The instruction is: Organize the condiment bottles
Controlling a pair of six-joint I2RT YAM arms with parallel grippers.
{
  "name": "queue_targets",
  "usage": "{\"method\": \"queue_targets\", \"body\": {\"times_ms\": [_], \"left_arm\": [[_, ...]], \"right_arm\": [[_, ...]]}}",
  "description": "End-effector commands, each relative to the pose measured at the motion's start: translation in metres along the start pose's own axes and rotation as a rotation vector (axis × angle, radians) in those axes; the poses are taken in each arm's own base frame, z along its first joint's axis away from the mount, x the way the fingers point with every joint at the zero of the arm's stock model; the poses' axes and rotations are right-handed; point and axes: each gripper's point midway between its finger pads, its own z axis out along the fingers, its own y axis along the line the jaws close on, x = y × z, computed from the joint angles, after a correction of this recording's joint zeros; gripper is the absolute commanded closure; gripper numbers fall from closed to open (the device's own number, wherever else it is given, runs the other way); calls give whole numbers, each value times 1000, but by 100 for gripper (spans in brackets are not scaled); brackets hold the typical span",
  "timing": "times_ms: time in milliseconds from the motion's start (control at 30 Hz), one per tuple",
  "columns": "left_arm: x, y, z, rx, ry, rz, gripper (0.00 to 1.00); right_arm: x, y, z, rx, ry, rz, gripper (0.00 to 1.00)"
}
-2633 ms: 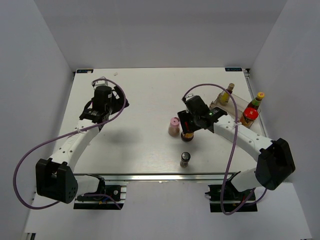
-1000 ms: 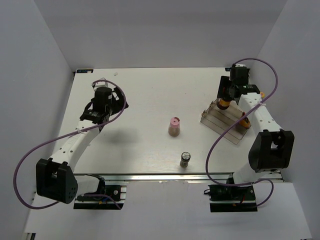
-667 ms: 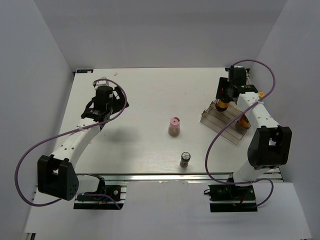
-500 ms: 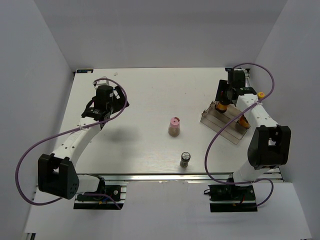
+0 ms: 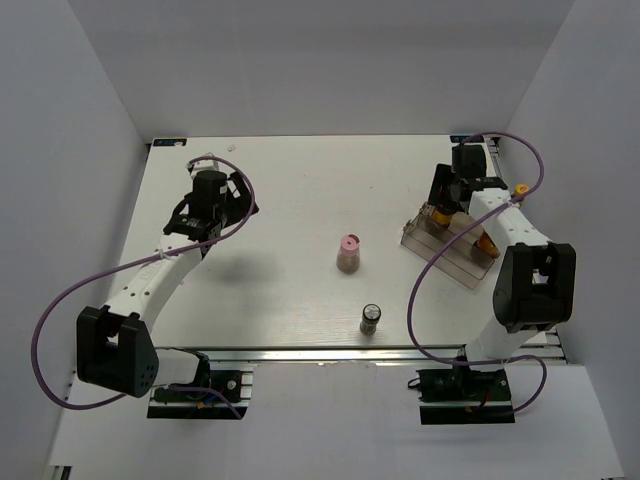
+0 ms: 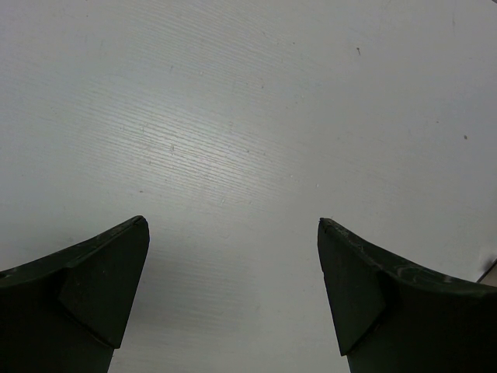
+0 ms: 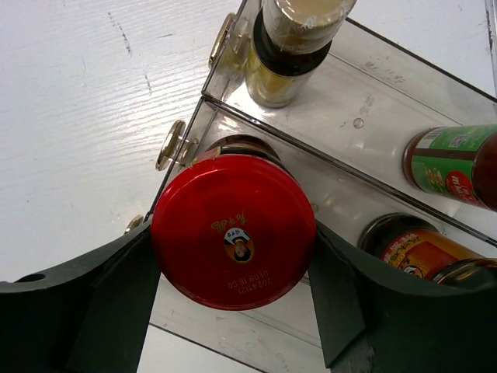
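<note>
My right gripper (image 7: pixel 234 242) is shut on a dark jar with a red lid (image 7: pixel 233 231), with a finger pressed on each side. It holds the jar at the left corner of the clear stepped rack (image 7: pixel 373 101); the top view shows it there too (image 5: pixel 443 210). The rack holds a slim yellow-capped bottle (image 7: pixel 291 39), a green-labelled bottle (image 7: pixel 454 167) and another dark jar (image 7: pixel 411 249). The pink-capped shaker (image 5: pixel 348 252) and the grey-capped dark shaker (image 5: pixel 370 318) stand on the table. My left gripper (image 6: pixel 233 225) is open and empty over bare table at the far left (image 5: pixel 205 205).
The rack (image 5: pixel 450 250) stands at the table's right side, near the right wall. Purple cables loop off both arms. White walls close in the table on three sides.
My right gripper carried the red-lidded jar from beside the pink-capped shaker at mid-table to the rack, then eased slightly left over it. The left arm barely moved.
</note>
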Motion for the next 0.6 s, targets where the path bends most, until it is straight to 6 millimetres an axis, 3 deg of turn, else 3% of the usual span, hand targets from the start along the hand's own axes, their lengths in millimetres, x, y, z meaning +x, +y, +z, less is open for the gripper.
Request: {"method": "queue_targets", "body": {"times_ms": [0,100,233,367,467,500,567], "left_arm": [[-19,-10,-7,27,-46,-8,2],[-19,-10,-8,28,-45,-8,2],[-20,-11,-11,39,-51,-10,2],[-17,-12,-14,58,-50,-11,2],[-14,-14,-15,71,-39,-12,2],[-13,-14,-15,72,-35,-11,2],[-12,-15,-15,81,-26,-11,2]], "right_arm": [[-42,7,-9,-29,-135,42,26],[-46,6,-18,-29,-142,42,11],[-54,5,-41,-49,-168,29,11],[-50,14,-84,-152,-204,21,11],[-39,34,-118,-251,-231,-13,11],[-26,42,-122,-280,-214,-47,11],[-7,73,-141,-353,-214,-141,11]]}}
